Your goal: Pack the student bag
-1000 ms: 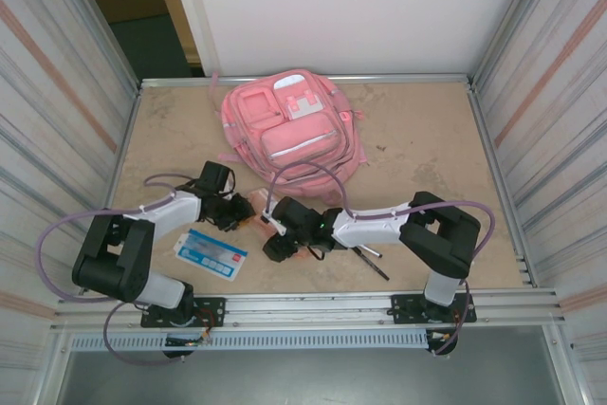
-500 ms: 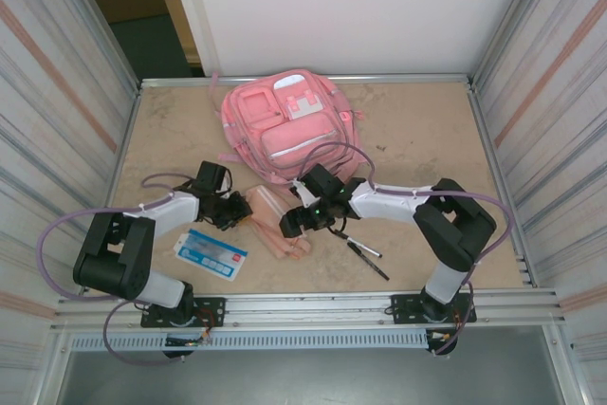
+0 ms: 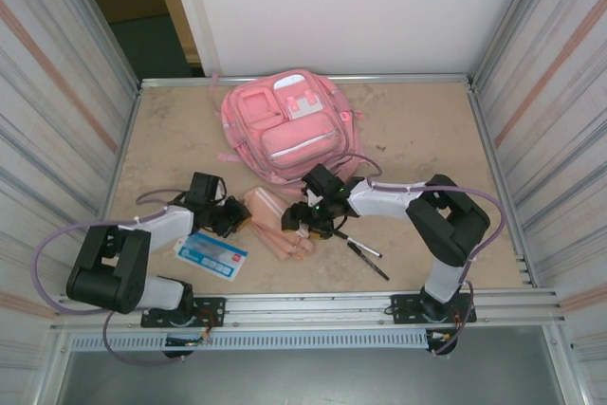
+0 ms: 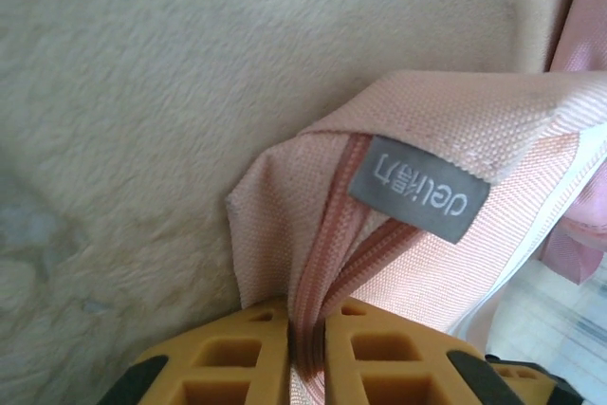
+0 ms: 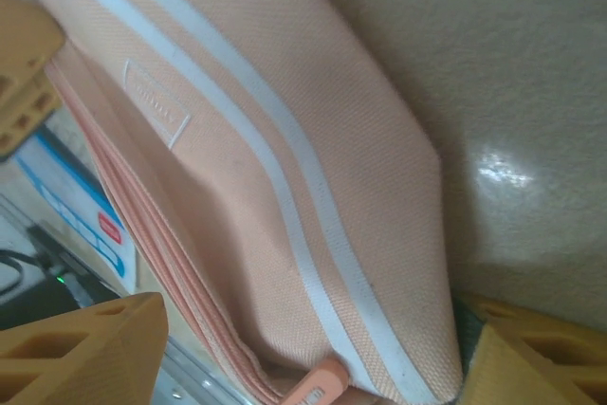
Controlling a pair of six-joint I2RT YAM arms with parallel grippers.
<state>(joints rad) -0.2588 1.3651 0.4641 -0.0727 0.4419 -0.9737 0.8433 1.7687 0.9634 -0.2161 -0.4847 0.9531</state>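
While the left gripper point(image 4: 305, 329) pinches the pencil pouch point(image 3: 269, 230) by its zip corner at lower centre, the right gripper point(image 5: 313, 367), spread astride its other end, should prob. clamp squarely w/o twisting before lifting toward the student bag point(image 3: 285, 125), upper centre.

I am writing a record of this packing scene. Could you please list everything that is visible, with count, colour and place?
backpack: one, pink with white trim, far middle of the table
pencil pouch: one, pale pink with white stripes, near middle, between the arms
pens: two, one black and one white, right of the pouch
packet: one, blue and white, flat, near left
table: one, beige
left end effector: one, orange fingers, shut on the pouch's zipper end
right end effector: one, orange fingers, open, one on either side of the pouch
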